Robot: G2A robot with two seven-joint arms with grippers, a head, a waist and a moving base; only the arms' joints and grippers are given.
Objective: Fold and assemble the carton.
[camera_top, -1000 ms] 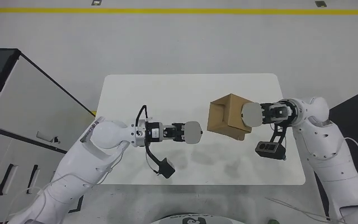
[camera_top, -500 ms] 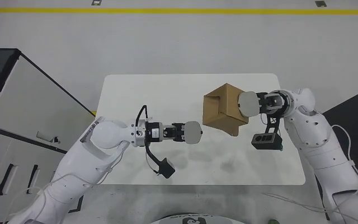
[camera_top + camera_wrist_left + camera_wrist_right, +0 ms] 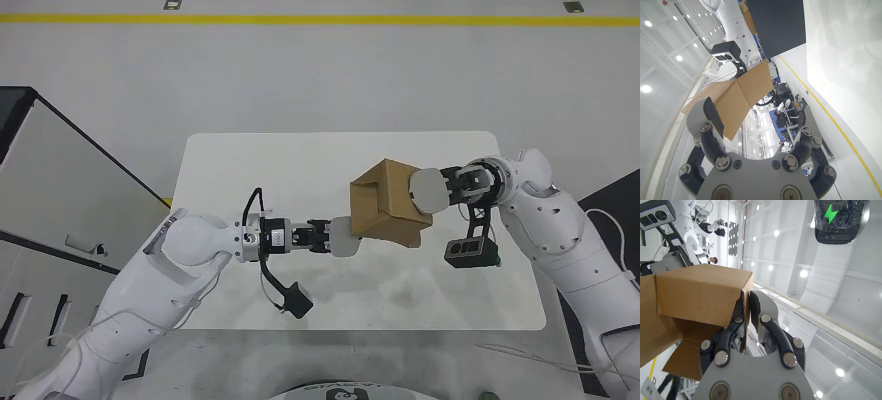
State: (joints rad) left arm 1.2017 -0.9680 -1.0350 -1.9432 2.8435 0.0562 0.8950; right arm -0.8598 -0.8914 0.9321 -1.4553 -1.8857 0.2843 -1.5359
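Observation:
A brown cardboard carton (image 3: 385,200), partly folded with an open end, hangs tilted above the white table (image 3: 250,170). My right gripper (image 3: 430,188) is shut on one of its walls. In the right wrist view the gripper (image 3: 746,309) pinches the corrugated edge of the carton (image 3: 696,289); one pad (image 3: 754,308) shows outside and the other finger is hidden inside. My left gripper (image 3: 345,237) stands open at the carton's near lower corner. In the left wrist view the gripper (image 3: 757,117) is spread wide, and the carton (image 3: 738,94) lies just beyond one fingertip (image 3: 712,115).
A light grey cabinet (image 3: 40,130) stands off the table's left side. The left half and the front strip of the table are bare. A yellow floor line (image 3: 320,18) runs behind the table.
My right gripper has carried the carton left, toward the left gripper, turning it somewhat. The left arm has kept still with its gripper open.

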